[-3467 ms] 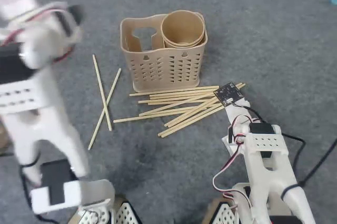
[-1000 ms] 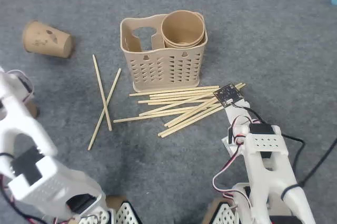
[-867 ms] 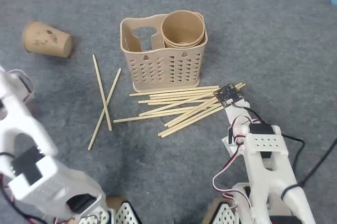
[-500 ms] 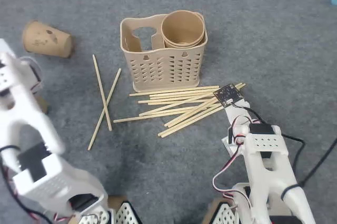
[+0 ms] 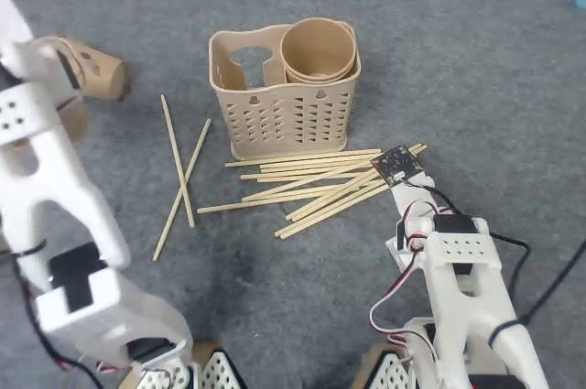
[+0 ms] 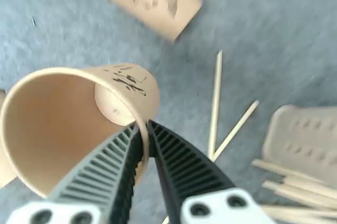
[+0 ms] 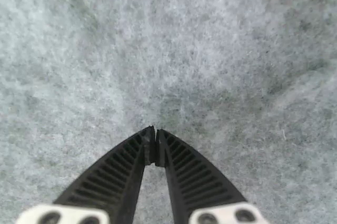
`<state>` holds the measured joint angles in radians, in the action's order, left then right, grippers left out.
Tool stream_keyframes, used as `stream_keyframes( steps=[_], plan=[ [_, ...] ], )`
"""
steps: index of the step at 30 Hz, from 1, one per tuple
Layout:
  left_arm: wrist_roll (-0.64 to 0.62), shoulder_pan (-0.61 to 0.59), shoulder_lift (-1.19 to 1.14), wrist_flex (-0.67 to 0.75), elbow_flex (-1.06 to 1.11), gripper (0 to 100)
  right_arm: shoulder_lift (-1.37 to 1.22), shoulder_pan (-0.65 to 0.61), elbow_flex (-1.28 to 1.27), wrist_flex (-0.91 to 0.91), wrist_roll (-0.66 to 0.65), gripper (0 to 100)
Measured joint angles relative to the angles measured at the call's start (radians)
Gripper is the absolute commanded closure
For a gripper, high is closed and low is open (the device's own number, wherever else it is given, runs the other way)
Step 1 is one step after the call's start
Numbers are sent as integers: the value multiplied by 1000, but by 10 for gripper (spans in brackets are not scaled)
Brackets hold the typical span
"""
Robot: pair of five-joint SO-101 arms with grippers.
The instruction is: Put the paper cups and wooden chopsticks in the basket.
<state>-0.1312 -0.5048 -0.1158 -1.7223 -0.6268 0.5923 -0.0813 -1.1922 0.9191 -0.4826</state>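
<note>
- Right arm (image 5: 462,265) sits nearest us, at the near right of the desk (image 5: 476,69), which carries a grey felt-like cover.
- Right gripper (image 7: 155,132): the two jaws are pressed together with nothing between them, and the tips hang over bare grey cover.
- Chopstick pile (image 5: 320,186): we see a loose fan of wooden sticks lying flat on the desk, just in front of the basket and just beyond the right arm. The far sticks lie close along the basket's front wall.
- Loose chopsticks (image 5: 180,174): these lie flat to the left of the pile, crossing each other, apart from the basket's left wall.
- Basket (image 5: 275,119): it is a beige, perforated basket standing upright in the middle of the desk, with two compartments.
- Stacked cups (image 5: 318,48): paper cups stand nested, mouth up, in the basket's right compartment.
- Left arm (image 5: 41,188) rises along the left edge of the desk.
- Left gripper (image 6: 142,127): it is clamped narrow on the wall of the held cup (image 6: 68,118), one finger inside the mouth and one outside. The cup is tilted, with its mouth towards the wrist camera, at the far left of the desk.
- Lying cup (image 5: 99,73): a second paper cup lies on its side on the desk, just beyond the held one, well left of the basket.
</note>
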Motion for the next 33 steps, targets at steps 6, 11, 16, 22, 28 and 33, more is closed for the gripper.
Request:
stream_keyframes(
  steps=[6,11,16,22,28,33],
  plan=[
    [-11,209,143,0,-94,987,0,0,0,0,0,991],
    [-75,430,160,0,-196,987,0,0,0,0,0,991],
    [-117,594,164,75,-265,987,0,0,0,0,0,991],
    [-186,724,166,204,-287,987,0,0,0,0,0,991],
    [-199,850,166,322,-236,987,0,0,0,0,0,991],
    [-199,888,166,422,-78,987,0,0,0,0,0,991]
  ],
)
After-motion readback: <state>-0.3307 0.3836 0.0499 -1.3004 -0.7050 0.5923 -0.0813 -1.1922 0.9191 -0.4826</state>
